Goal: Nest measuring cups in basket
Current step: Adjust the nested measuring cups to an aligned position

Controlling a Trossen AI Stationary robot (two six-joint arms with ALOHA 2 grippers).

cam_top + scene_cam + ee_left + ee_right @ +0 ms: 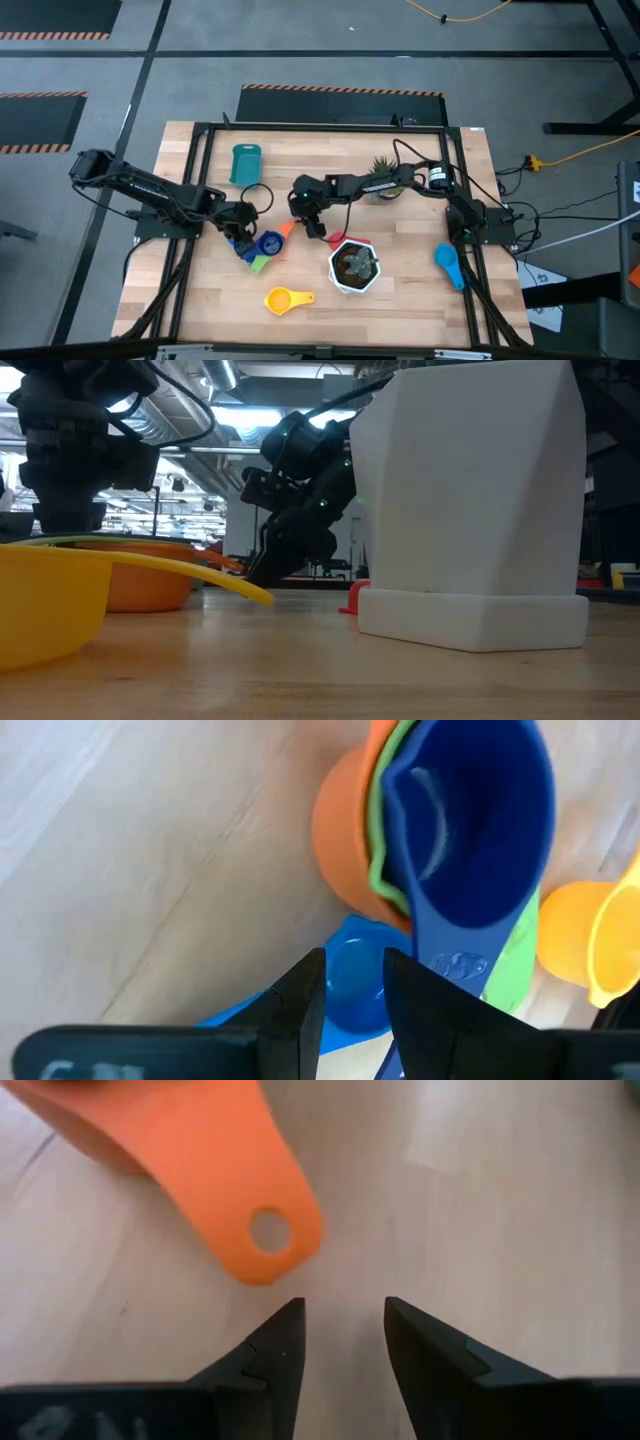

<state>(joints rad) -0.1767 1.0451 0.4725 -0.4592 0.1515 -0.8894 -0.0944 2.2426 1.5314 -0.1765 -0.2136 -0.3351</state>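
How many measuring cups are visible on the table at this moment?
At least 6: a dark blue cup, green cup and orange cup nested mid-table, a yellow cup at the front, a light blue cup at right, a red cup partly hidden by the white pot.

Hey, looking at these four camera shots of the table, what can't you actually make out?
- Red measuring cup: low view shows only a sliver beside the white plant pot, which hides the rest.
- Basket: too small in the high view to see inside.
- Orange measuring cup: bowl cut off by the right wrist view's edge.
- Left gripper: whether it grips the dark blue measuring cup.
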